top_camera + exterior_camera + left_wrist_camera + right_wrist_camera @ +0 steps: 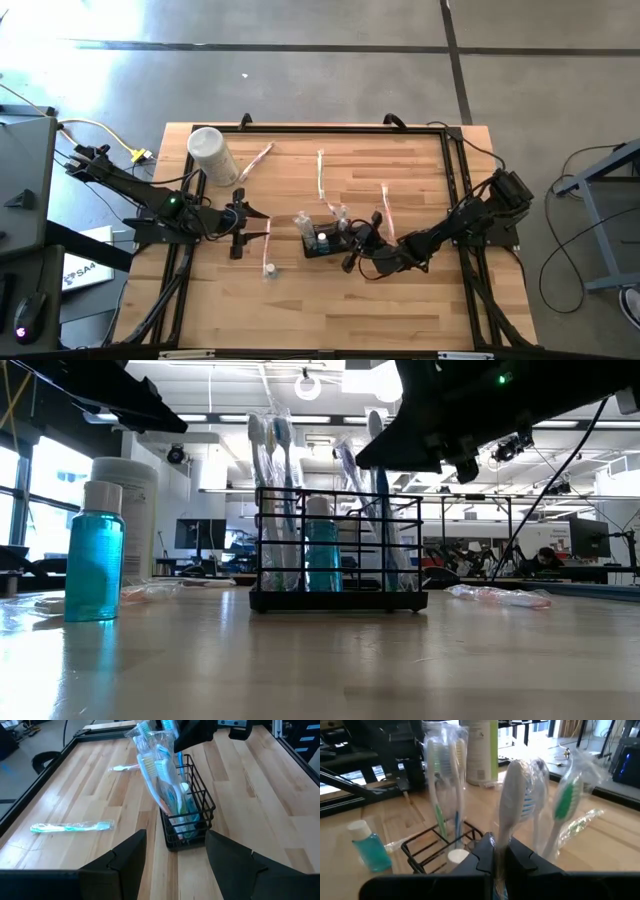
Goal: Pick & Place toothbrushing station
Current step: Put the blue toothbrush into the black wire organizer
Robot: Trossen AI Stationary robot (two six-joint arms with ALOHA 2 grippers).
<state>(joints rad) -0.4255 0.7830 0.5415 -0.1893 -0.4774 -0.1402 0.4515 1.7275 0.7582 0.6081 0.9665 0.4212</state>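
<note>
Overhead, low and wrist views of a wooden counter (pixel 400 300) with both arms reaching toward its middle. The toothbrushing station (pixel 328 243), a black wire holder box with open-top compartments, stands upright near the centre of the counter, between the two arms. It holds several plastic-wrapped toothbrushes (pixel 272 490) standing on end, leaning slightly, and a small blue mouthwash bottle with a white cap (pixel 322 555). The right hand (pixel 352 255) sits at the right end of the station, its fingers pinched narrowly around the handle of a white wrapped toothbrush (pixel 512 815) that rises upright from between them over the holder; a green-bristled wrapped toothbrush (pixel 564 802) stands just beside it. The left hand (pixel 237 238) hovers left of the station, apart from it, with its fingers (pixel 125 862) spread partway and nothing between them. A second blue mouthwash bottle (pixel 269 270) stands alone on the counter, near the left hand and left of the station. A tall white cylindrical canister (pixel 211 155) stands near the far left corner. Loose wrapped toothbrushes lie flat on the counter: one beside the canister (pixel 257 163), one beyond the station (pixel 321 175), and one to its right (pixel 386 208).
</note>
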